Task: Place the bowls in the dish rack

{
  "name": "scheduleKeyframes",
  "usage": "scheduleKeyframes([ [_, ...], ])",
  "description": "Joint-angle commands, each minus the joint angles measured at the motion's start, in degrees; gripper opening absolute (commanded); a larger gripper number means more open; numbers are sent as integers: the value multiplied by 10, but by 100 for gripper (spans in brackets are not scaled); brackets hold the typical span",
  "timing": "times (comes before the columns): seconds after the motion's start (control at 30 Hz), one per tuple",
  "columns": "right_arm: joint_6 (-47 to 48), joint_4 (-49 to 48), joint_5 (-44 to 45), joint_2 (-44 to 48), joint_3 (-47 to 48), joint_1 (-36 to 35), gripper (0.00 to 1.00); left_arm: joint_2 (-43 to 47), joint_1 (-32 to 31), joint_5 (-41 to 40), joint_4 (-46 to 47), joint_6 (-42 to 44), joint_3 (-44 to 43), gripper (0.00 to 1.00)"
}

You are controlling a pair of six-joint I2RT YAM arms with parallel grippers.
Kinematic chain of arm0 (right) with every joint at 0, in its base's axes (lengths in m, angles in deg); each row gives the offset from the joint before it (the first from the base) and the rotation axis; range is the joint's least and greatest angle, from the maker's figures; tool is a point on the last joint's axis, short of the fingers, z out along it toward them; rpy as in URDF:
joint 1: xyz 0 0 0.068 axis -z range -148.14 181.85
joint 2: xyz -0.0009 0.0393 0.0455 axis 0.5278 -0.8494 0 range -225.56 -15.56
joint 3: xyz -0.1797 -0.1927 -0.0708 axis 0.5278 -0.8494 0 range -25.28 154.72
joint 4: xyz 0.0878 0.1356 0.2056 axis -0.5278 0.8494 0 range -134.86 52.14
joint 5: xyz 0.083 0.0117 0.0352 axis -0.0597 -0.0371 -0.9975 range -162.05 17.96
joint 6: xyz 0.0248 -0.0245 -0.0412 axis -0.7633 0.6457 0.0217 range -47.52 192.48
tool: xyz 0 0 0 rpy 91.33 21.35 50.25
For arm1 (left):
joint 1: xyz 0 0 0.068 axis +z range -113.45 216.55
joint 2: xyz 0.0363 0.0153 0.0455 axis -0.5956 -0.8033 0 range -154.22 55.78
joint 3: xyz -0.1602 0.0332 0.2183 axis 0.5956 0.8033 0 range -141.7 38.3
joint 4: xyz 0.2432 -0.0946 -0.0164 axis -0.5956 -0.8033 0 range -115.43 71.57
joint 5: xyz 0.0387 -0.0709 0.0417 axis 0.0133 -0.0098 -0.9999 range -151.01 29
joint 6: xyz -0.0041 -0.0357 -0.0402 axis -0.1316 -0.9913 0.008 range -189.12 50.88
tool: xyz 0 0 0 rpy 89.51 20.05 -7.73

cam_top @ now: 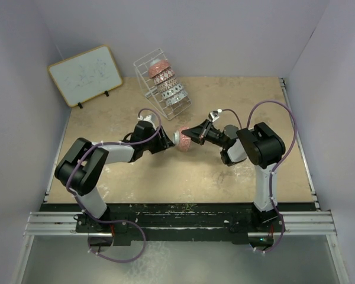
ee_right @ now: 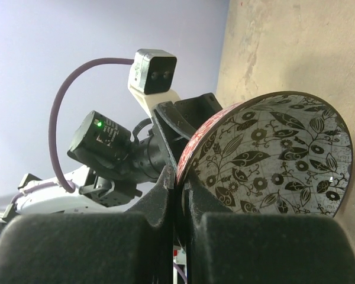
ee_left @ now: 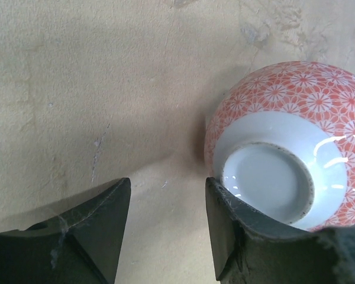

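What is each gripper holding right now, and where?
Right gripper pinches the red-patterned ceramic bowl by its rim; left gripper is open, holding nothing.

The bowl [ee_left: 296,118] wears a red-orange starflower lattice outside with a white foot; inside, black leaves and blooms on grey. White rack [cam_top: 143,74], tan tabletop [cam_top: 225,177].

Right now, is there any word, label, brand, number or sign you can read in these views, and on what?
None can be read.
whiteboard: faint marker scribbles, too small and blurred to read.
bowl between the arms: flower and leaf patterns only, no lettering.
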Motion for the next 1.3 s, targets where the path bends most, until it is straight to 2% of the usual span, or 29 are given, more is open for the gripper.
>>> scheduleKeyframes([
  [0.0,-8,-195,-8,27,7,-7,0,61,0,5,-24,30,-1,58],
  [0.3,-60,-186,2,88,53,-7,0,284,4,-38,-220,109,-9,73],
  [0.47,-70,-164,36,104,103,-7,0,382,15,-59,-329,140,-33,78],
  [0.67,-41,-74,63,114,238,-7,0,486,18,-115,-457,193,-104,83],
  [0.93,62,159,87,65,469,-9,0,580,18,-182,-580,237,-182,86],
  [1.1,134,283,122,58,550,-16,0,621,18,-196,-611,232,-188,86],
  [1.17,218,401,145,76,582,-27,0,632,17,-205,-621,233,-192,86],
  [1.27,347,593,224,100,651,-51,0,641,18,-209,-630,235,-196,86],
])
